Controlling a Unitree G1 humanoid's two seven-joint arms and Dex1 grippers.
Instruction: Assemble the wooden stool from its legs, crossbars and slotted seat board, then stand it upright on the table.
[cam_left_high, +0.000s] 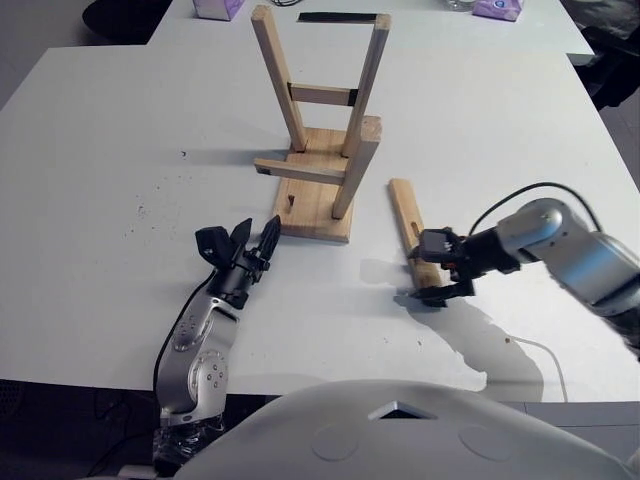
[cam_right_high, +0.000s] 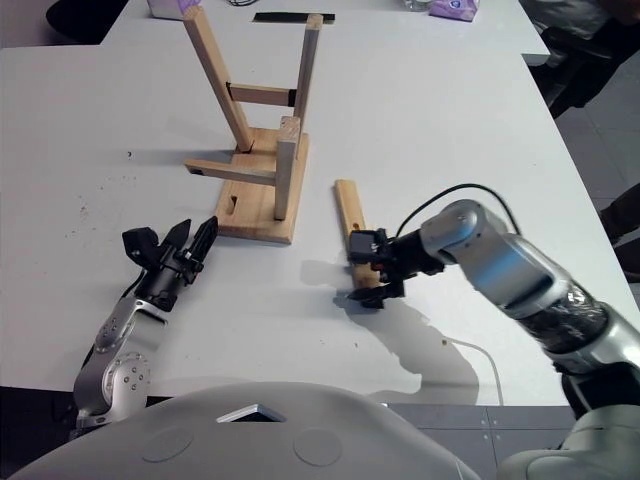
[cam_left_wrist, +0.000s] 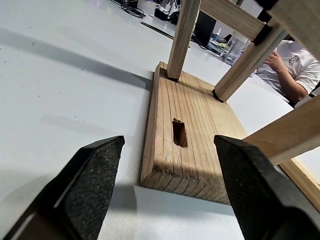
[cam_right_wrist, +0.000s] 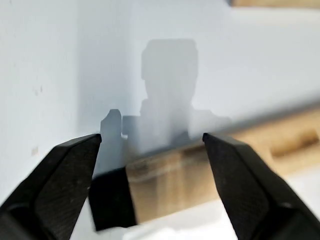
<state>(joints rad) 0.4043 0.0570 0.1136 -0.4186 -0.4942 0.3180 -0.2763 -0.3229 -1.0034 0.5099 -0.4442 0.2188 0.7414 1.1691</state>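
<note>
Inverted three-legged stool (cam_left_high: 318, 212) (loose leg (cam_left_high: 405, 215) beside)

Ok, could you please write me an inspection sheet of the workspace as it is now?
Surface: white table, a few dark specks on its left part.
Job's things: seat board lies flat; three legs stand in it, with two crossbars fitted on them; one slot is empty; a loose leg lies to the board's right.
Clutter: purple boxes and a black strip at the far edge.
Grippers: left gripper open, facing the empty slot; right gripper open at the loose leg's near end.
Cables: black cable arcs over the right arm; white cable lies on the table.
Surroundings: grey floor.
</note>
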